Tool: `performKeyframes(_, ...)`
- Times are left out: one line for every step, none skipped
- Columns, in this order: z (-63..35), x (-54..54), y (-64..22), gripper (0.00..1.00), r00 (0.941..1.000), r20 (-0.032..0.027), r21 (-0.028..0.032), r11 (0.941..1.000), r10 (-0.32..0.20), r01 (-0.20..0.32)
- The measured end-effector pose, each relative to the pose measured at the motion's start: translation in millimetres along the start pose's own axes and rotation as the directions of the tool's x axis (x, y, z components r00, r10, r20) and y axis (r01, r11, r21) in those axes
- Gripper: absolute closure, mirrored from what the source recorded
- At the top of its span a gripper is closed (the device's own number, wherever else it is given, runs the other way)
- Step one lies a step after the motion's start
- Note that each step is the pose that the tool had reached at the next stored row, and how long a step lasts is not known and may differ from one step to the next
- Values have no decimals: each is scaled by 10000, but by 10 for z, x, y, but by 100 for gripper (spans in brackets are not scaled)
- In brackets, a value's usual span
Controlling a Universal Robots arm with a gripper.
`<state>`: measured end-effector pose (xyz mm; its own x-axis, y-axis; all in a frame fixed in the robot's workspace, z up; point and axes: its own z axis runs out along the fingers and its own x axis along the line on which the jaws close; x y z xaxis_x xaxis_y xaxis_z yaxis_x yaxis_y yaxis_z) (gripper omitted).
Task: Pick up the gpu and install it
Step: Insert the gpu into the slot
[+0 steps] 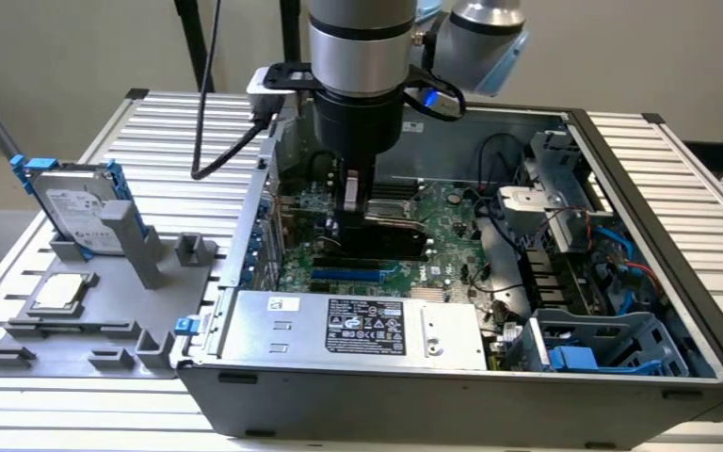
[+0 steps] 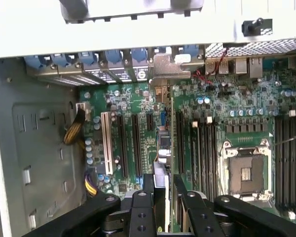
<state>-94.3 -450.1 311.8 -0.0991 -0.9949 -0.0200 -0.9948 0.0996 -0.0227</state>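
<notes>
Robot arm [image 1: 359, 56] hangs over an open computer case [image 1: 659, 250] lying on a slatted metal table [image 1: 700, 160]; we see its gripper [image 1: 357, 209] down inside, clamped narrowly on the gpu [image 1: 380, 245], which is held on edge over the green motherboard [image 1: 443, 212] with its black face turned toward the power supply [image 1: 361, 325] at the case's near side.

From the exterior view we get the wider setting; a grey fixture [image 1: 86, 330] sits outside the case at the exterior view's left, carrying a silver hard drive [image 1: 75, 202] in a blue frame, propped upright, and a small square processor chip [image 1: 60, 292] lying flat.

From the wrist view we look along the card itself; it appears edge-on as a thin strip between the two black fingers [image 2: 143, 207], which press it from either side; its silver end bracket [image 2: 164, 66] meets the row of blue-tabbed slot covers [image 2: 113, 59] at the case's rear wall; the card runs in line with the expansion slots [image 2: 136, 143], with the empty processor socket [image 2: 245, 170] well apart from it; whether it is fully seated in a slot we cannot tell.
</notes>
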Motion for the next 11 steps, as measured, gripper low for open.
performKeyframes(18, 1, 7, 74, 10000, 5, -1, 10000, 1, -1)
performKeyframes(36, 2, 8, 74, 10000, 14, -1, 10000, 0, 0)
performKeyframes(54, 2, 9, 74, 10000, 23, -1, 10000, -1, 1)
performKeyframes(73, 3, 10, 74, 10000, 33, -1, 10000, -1, 1)
performKeyframes(91, 3, 13, 74, 10000, 42, -1, 10000, 0, 0)
performKeyframes(109, 4, 15, 74, 10000, 48, -1, 10000, 1, -1)
performKeyframes(126, 4, 17, 74, 10000, 51, -1, 10000, 1, -1)
performKeyframes(144, 5, 20, 74, 10000, 55, -2, 10000, 1, -1)
performKeyframes(162, 6, 21, 74, 10000, 58, -2, 10000, 1, -1)
performKeyframes(181, 6, 23, 74, 10000, 63, -2, 10000, 1, -1)
performKeyframes(199, 7, 27, 74, 10000, 64, -2, 10000, 3, -3)
